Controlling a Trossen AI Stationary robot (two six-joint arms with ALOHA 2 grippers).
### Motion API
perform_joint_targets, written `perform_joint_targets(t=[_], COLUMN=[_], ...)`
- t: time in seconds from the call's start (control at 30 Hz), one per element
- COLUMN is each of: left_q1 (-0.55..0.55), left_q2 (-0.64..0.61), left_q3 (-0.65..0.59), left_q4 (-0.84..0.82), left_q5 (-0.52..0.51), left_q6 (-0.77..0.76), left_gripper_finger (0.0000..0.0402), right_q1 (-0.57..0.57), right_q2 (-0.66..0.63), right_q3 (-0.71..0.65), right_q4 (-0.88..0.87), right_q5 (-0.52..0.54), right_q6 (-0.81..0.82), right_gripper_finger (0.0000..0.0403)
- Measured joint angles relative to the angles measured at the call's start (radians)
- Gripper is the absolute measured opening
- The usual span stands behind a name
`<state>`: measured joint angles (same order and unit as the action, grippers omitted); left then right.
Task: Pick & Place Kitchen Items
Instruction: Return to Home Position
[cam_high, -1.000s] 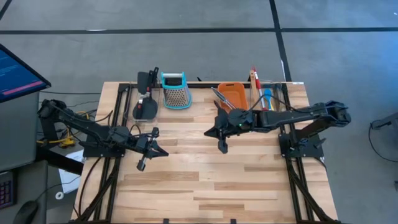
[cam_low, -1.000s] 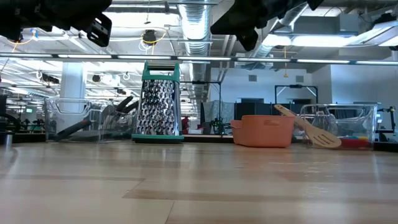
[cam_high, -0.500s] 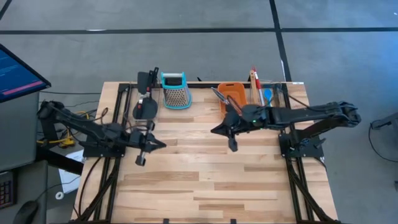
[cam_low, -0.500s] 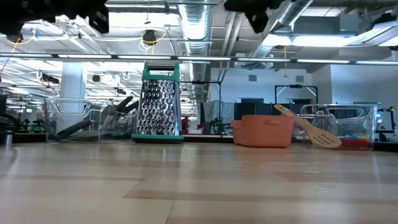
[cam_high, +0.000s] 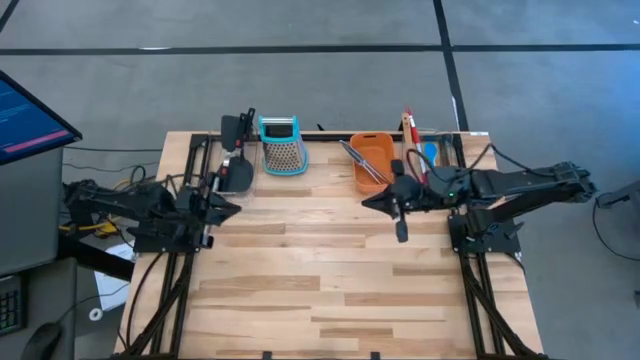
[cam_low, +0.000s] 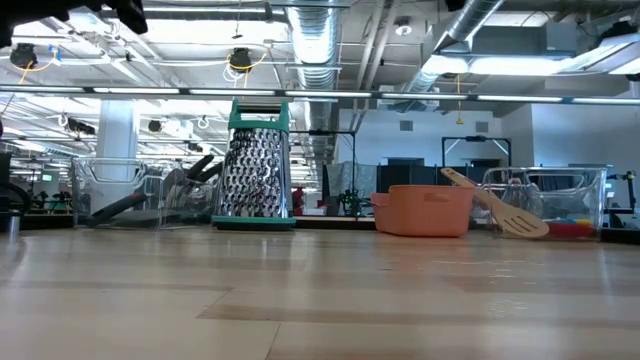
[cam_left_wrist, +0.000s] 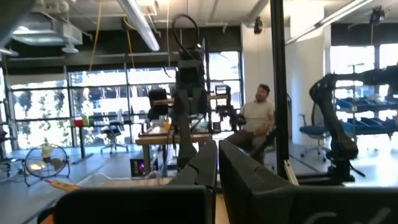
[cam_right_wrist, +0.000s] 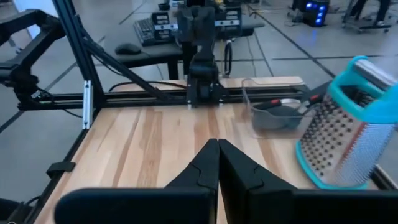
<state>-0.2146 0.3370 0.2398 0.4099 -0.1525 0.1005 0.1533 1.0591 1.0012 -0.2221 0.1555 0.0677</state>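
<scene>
Left hand (cam_high: 226, 207) and right hand (cam_high: 372, 202): both empty, fingers together, above the worktop (cam_high: 320, 290). Utensils lie beyond them at the far edge:
- black spatulas (cam_high: 234, 172) in the left bin (cam_low: 100, 180)
- metal tongs (cam_high: 357, 160) slanting across the orange tub (cam_low: 425, 212) (right hand nearer)
- spoons (cam_high: 424, 155) in the right bin (cam_low: 560, 190)
</scene>
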Motion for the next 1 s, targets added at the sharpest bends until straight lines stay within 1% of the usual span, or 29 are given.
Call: perform_joint_targets(t=[0.17,0.27,0.5,0.73,0.87,1.0], left_q1=[0.003,0.003,0.003,0.003,0.003,0.003], left_q2=[-0.091,-0.137,-0.224,-0.294,-0.332,-0.336], left_q3=[0.0,0.0,0.0,0.0,0.0,0.011], left_q4=[-0.047,-0.088,-0.2,-0.223,-0.271,-0.336], left_q5=[0.0,-0.005,-0.061,-0.066,-0.067,-0.118], left_q6=[0.013,0.039,0.047,0.046,0.046,0.045], left_gripper_finger=[0.0002,0.0002,0.0002,0.0002,0.0002,0.0002], right_q1=[0.024,0.035,0.037,0.036,0.036,0.036], right_q2=[-0.053,-0.082,-0.135,-0.167,-0.181,-0.202], right_q3=[0.0,-0.007,-0.025,-0.025,-0.025,-0.025], right_q4=[-0.053,-0.061,-0.063,-0.064,-0.071,-0.096], right_q5=[0.057,0.059,0.059,0.06,0.06,0.06], right_q6=[0.0,0.0,-0.018,-0.05,-0.05,-0.048], right_gripper_finger=[0.0,0.0,0.0,0.0,0.0,0.0])
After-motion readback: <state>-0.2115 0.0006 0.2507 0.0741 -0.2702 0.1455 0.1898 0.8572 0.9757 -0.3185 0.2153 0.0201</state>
